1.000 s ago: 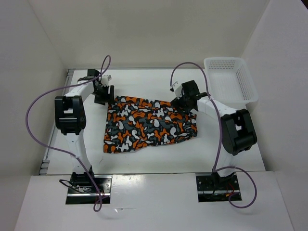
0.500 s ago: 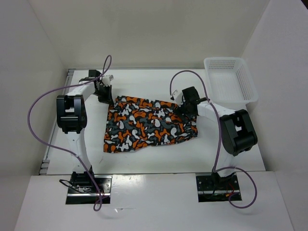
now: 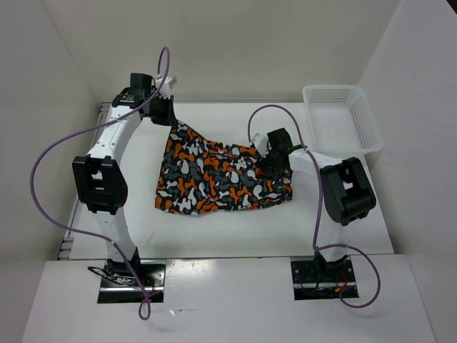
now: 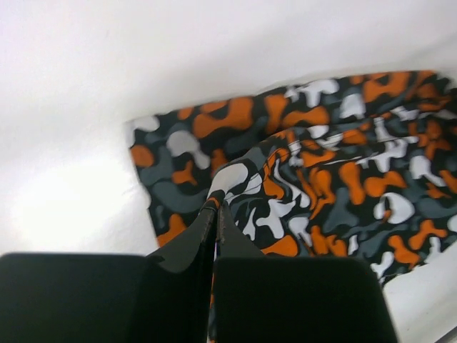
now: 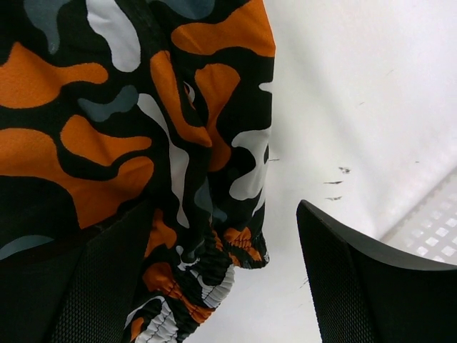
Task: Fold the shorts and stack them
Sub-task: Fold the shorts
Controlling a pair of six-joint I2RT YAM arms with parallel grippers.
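Observation:
The camouflage shorts (image 3: 221, 179) lie spread on the white table (image 3: 214, 232), with their back left corner pulled up off the surface. My left gripper (image 3: 166, 114) is shut on that raised corner; in the left wrist view its fingers (image 4: 216, 204) pinch a fold of the shorts (image 4: 321, 164) between them. My right gripper (image 3: 275, 158) is low at the back right corner of the shorts and stands open. In the right wrist view the elastic waistband corner of the shorts (image 5: 214, 271) sits between the spread fingers of the right gripper (image 5: 223, 214), without being squeezed.
A white mesh basket (image 3: 341, 121) stands at the back right of the table, and its mesh (image 5: 435, 229) shows beside my right finger. White walls close in the back and both sides. Purple cables arc over both arms.
My left gripper has shut on the back left corner of the shorts and lifted it up and back. My right gripper moved down over the right corner and stayed open.

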